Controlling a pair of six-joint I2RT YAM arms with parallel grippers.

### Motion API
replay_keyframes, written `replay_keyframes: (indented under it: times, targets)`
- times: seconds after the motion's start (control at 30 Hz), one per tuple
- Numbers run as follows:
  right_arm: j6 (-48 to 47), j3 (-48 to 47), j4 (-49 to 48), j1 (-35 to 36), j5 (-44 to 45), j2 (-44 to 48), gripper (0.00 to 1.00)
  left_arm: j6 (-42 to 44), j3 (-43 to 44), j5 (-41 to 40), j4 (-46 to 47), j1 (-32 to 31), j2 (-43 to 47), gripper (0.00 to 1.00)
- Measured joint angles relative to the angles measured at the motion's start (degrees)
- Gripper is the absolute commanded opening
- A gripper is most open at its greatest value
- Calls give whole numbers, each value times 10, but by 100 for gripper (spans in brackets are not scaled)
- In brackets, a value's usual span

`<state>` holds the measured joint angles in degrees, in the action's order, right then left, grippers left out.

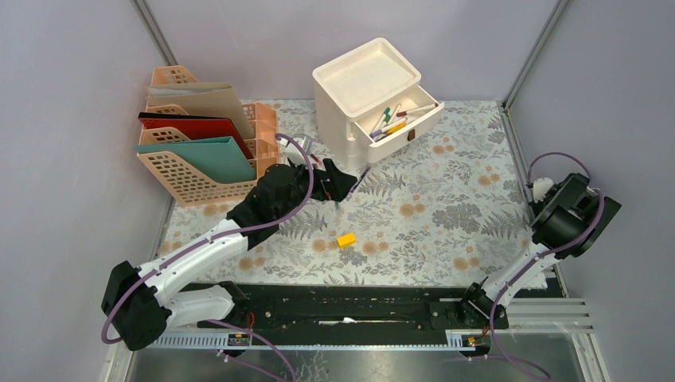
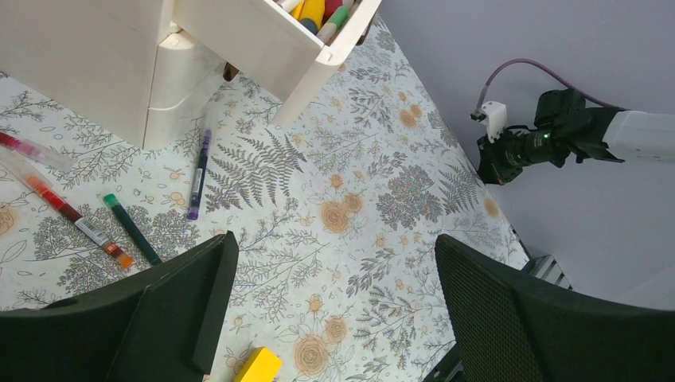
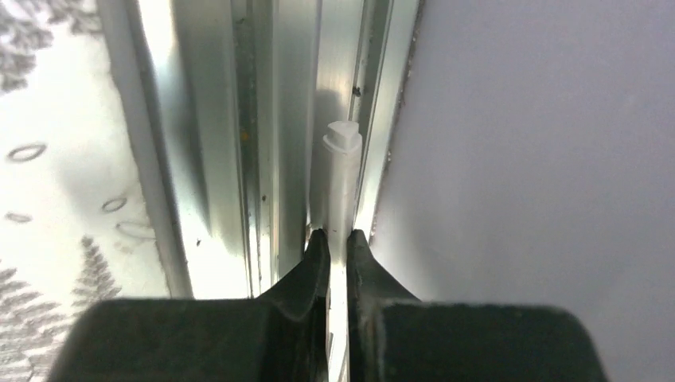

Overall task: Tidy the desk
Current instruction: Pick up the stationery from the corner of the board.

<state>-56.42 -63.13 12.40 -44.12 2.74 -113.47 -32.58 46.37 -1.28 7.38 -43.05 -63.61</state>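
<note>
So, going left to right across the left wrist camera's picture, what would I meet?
Orange-red pen → green pen → purple pen → yellow block → the right arm at the far side.

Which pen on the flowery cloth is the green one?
The dark green pen with the bright green cap, lying between the long orange-red pen and the purple pen. No other loose pen is green.

The left gripper (image 2: 334, 255) is held wide apart above the desk (image 2: 382, 199), a yellow block (image 2: 258, 367) is seen below it, and a purple pen (image 2: 198, 171), a green pen (image 2: 131, 229) and a red pen (image 2: 76, 219) are laid beside a white drawer unit (image 2: 95, 64) whose drawer (image 2: 263, 48) is pulled open.
</note>
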Motion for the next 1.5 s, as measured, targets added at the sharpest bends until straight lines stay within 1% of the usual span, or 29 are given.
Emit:
replay_keyframes:
  times: [0.2, 0.43, 0.57, 0.67, 0.83, 0.93, 1.03, 1.13, 1.23, 1.3, 1.4, 1.5]
  targets:
    - [24, 2, 45, -3, -47, 54, 0, 0, 0, 0, 0, 0, 0, 99]
    - [47, 2, 64, -5, -86, 123, 0, 0, 0, 2, 0, 0, 0, 99]
    - [65, -2, 96, -5, -133, 158, 0, 0, 0, 3, 5, 0, 0, 99]
    - [87, -24, 155, -5, -205, 177, 0, -7, 0, 7, 23, 2, 0, 99]
    - [137, -59, 248, 13, -365, 209, 0, -45, -6, 36, 81, 22, 0, 99]
    - [179, -62, 291, 57, -459, 226, 0, -66, -8, 59, 108, 31, -5, 99]
    - [242, -62, 312, 126, -548, 241, 0, -75, -8, 76, 115, 32, -12, 99]
    - [323, -62, 293, 181, -609, 261, 0, -76, -8, 82, 111, 32, -12, 99]
    - [428, -63, 231, 225, -649, 289, 0, -75, -9, 79, 101, 32, -5, 99]
    - [520, -66, 160, 254, -664, 307, 0, -72, -15, 72, 92, 32, 10, 99]
    - [648, -82, 47, 292, -664, 313, 0, -67, -24, 55, 79, 32, 36, 99]
    - [760, -116, -43, 332, -635, 301, 0, -60, -29, 33, 59, 32, 64, 99]
